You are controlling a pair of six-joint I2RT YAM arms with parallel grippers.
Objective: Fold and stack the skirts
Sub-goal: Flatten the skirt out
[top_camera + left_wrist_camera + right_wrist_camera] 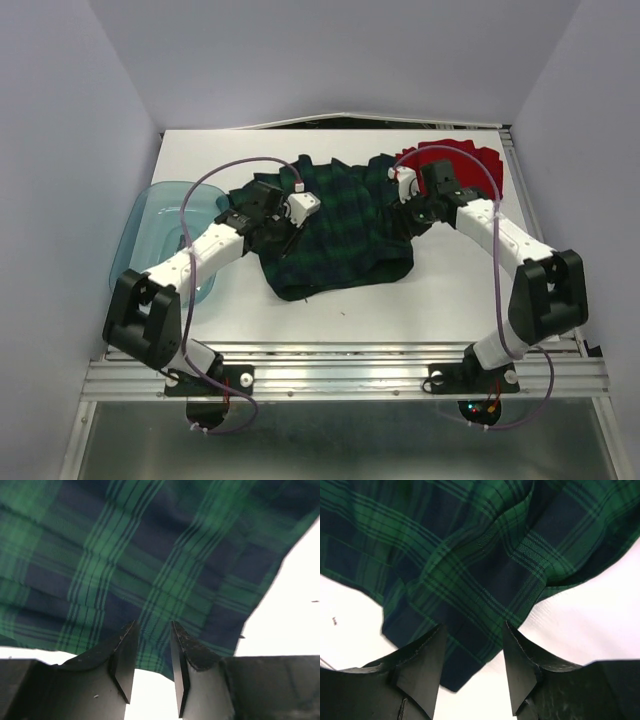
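The green-and-navy plaid skirt [335, 225] lies spread and rumpled in the middle of the white table. The red skirt [470, 165] lies at the back right, partly hidden by the right arm. My left gripper [288, 243] is open over the plaid skirt's left edge; in the left wrist view the cloth [150, 570] lies just past the fingertips of the gripper [152, 630]. My right gripper [408, 222] is open at the skirt's right edge; in the right wrist view a plaid corner [470, 630] lies between the fingers of the gripper [472, 635].
A translucent teal tub [160, 235] stands at the table's left edge, partly under the left arm. Grey walls enclose the table on three sides. A metal rail [340, 375] runs along the near edge.
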